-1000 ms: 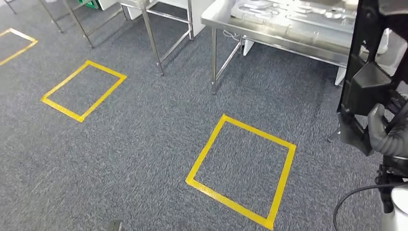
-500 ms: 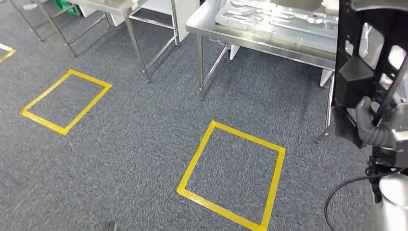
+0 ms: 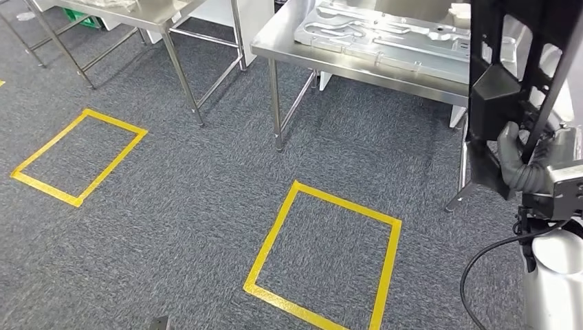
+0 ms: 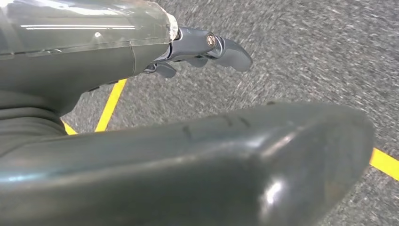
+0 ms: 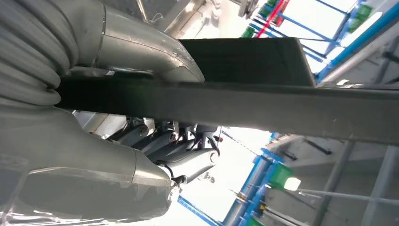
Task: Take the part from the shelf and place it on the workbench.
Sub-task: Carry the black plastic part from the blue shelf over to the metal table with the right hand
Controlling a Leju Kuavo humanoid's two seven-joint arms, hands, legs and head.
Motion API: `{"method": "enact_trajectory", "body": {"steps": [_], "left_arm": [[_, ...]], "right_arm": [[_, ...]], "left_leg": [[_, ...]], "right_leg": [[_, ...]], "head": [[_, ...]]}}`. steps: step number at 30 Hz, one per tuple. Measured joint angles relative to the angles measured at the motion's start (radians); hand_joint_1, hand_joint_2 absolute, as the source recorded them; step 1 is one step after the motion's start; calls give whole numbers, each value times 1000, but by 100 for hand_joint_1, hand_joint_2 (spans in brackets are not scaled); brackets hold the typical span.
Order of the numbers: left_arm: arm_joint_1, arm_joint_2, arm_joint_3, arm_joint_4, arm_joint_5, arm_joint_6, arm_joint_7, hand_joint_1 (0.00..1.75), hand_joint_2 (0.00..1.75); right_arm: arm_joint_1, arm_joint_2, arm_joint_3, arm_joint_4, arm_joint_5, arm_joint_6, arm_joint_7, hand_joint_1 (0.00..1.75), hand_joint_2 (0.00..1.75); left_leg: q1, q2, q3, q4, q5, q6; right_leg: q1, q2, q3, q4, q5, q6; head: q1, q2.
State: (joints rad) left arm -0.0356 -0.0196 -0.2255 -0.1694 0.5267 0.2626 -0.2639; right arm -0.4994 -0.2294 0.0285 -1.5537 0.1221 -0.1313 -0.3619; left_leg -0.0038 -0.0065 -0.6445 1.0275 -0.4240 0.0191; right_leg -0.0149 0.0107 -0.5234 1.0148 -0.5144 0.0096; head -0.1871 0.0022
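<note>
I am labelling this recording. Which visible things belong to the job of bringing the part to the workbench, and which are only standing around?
Belongs to the job:
- black frame part, held upright
- right hand, gripping the part
- steel workbench

Only standing around:
- pressed metal panel on the workbench
- yellow tape squares on the carpet
- second steel table
- left hand, holding nothing

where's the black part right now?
In the head view the black part is at the right edge, held upright by the right hand, in front of the near steel workbench that carries a grey moulded panel.
</note>
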Motion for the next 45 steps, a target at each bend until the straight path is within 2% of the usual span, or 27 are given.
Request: {"method": "enact_trajectory", "body": {"steps": [2,4,7,9,10,13,14,15,17,18,20,22,24,25,26,27,28,29,30,33,34,35,37,39,40,43,45], "left_arm": [[-1,-3,0,0,-1,-1,0,0,0],[0,-5,0,0,-3,-3,1,0,0],[-1,-7,0,0,-5,-8,3,0,0],[0,-9,0,0,-5,-10,4,0,0],[1,-10,0,0,-5,-10,5,0,0],[2,-12,0,0,-5,-10,3,0,0],[2,-12,0,0,-5,-10,2,0,0],[3,-12,0,0,-4,-10,1,0,0],[1,-12,0,0,-4,-10,0,0,0],[0,-12,0,0,-4,-10,-2,0,0],[-4,-12,0,0,-4,-10,-3,0,0],[-6,-12,0,0,-5,-10,-4,0,0],[-5,-12,0,0,-6,-11,-5,0,0],[-3,-12,0,0,-5,-12,-5,0,0],[-1,-12,0,0,-5,-13,-6,0,0],[2,-11,0,0,-5,-14,-6,0,0],[3,-11,0,0,-5,-16,-6,0,0],[4,-11,0,0,-6,-18,-7,0,0],[3,-11,0,1,-6,-19,-8,0,0],[1,-11,-1,1,-6,-22,-9,0,0],[1,-11,-1,1,-6,-23,-9,0,0],[0,-11,-1,0,-6,-23,-9,0,0],[-2,-10,-1,0,-7,-24,-9,0,0],[0,-10,-2,0,-7,-25,-8,0,0],[1,-10,-2,0,-7,-25,-8,0,0],[1,-12,-2,1,-7,-25,-8,0,0],[-2,-13,-2,1,-6,-25,-7,0,0]], "right_arm": [[-8,1,4,9,4,2,2,175,175],[-16,1,6,15,7,0,4,175,175],[-23,-1,5,19,18,-4,11,175,175],[-21,-1,5,21,23,-5,19,175,175],[-20,-2,5,21,23,-3,22,175,175],[-22,-5,2,23,12,12,33,175,175],[-23,-5,1,24,7,17,36,175,175],[-23,-5,0,24,4,20,37,175,175],[-24,-5,-1,23,8,21,37,175,175],[-25,-5,-1,22,17,18,36,175,175],[-31,-4,0,21,41,10,35,175,175],[-36,-3,0,21,55,6,37,175,175],[-39,-3,1,23,58,7,41,175,175],[-41,-3,1,25,58,7,43,175,175],[-44,-3,1,27,58,8,45,175,175],[-48,-3,1,28,57,10,46,175,175],[-52,-3,1,30,55,12,47,175,175],[-56,-3,1,32,52,13,47,175,175],[-59,-4,1,33,49,15,47,175,175],[-62,-7,-1,34,44,16,47,175,175],[-64,-9,-1,34,45,15,47,175,175],[-65,-11,-2,34,45,15,47,175,175],[-66,-13,-4,35,49,13,47,175,175],[-61,-14,-4,36,52,13,49,175,175],[-60,-14,-4,37,54,13,49,175,175],[-62,-14,-4,38,58,13,54,175,175],[-70,-15,-4,41,64,13,62,175,175]], "left_leg": [[1,0,21,-17,-1,11],[5,0,48,-30,-5,22],[5,-1,77,-35,-26,29],[5,-1,102,-35,-48,28],[5,2,119,-35,-60,26],[1,13,167,-33,-103,16],[-2,18,176,-35,-115,10],[-4,24,184,-33,-123,4],[-4,33,187,-21,-123,-8],[-3,31,180,8,-118,-13],[2,23,121,110,-127,-22],[7,17,36,227,-179,-30],[11,17,-17,257,-220,-35],[12,17,-23,227,-206,-35],[13,17,-18,173,-165,-34],[14,17,-9,107,-102,-31],[11,18,-1,55,-54,-26],[9,18,6,20,-20,-18],[7,17,9,4,-3,-9],[7,14,33,-8,-8,15],[7,13,43,-12,-10,22],[8,12,52,-16,-14,27],[5,10,66,-18,-27,33],[1,8,83,-18,-43,35],[-1,7,95,-18,-52,35],[-5,5,131,-19,-81,30],[-6,4,147,-22,-96,20]], "right_leg": [[-1,0,8,6,1,13],[-3,-3,-19,66,-8,19],[-6,-5,-140,233,-66,31],[-8,-6,-191,257,-91,36],[-8,-9,-195,224,-73,36],[1,-56,-168,55,85,20],[6,-66,-163,25,121,12],[8,-66,-161,13,133,5],[5,-44,-149,8,125,-5],[1,-36,-140,4,120,-11],[-2,-26,-120,0,107,-20],[-3,-18,-101,0,89,-23],[-3,-11,-76,0,68,-21],[-3,-8,-60,0,57,-19],[-4,-7,-44,0,45,-16],[-4,-6,-30,0,34,-12],[-4,-4,-19,-1,24,-6],[-3,-4,-11,-2,16,1],[-2,-3,-6,-1,12,8],[-3,-6,-2,21,12,29],[-4,-7,-18,51,9,33],[-5,-8,-47,100,-4,36],[-6,-9,-134,227,-52,38],[-5,-9,-199,291,-80,36],[-5,-9,-206,273,-65,34],[6,-11,-154,86,66,14],[16,-12,-131,13,104,0]], "head": [[0,0],[1,0],[2,0],[2,0],[2,0],[2,0],[2,0],[2,0],[2,0],[2,0],[2,0],[2,0],[2,0],[2,0],[2,0],[2,0],[2,0],[2,0],[2,0],[2,0],[2,0],[2,0],[2,0],[2,0],[2,0],[2,0],[3,0]]}}
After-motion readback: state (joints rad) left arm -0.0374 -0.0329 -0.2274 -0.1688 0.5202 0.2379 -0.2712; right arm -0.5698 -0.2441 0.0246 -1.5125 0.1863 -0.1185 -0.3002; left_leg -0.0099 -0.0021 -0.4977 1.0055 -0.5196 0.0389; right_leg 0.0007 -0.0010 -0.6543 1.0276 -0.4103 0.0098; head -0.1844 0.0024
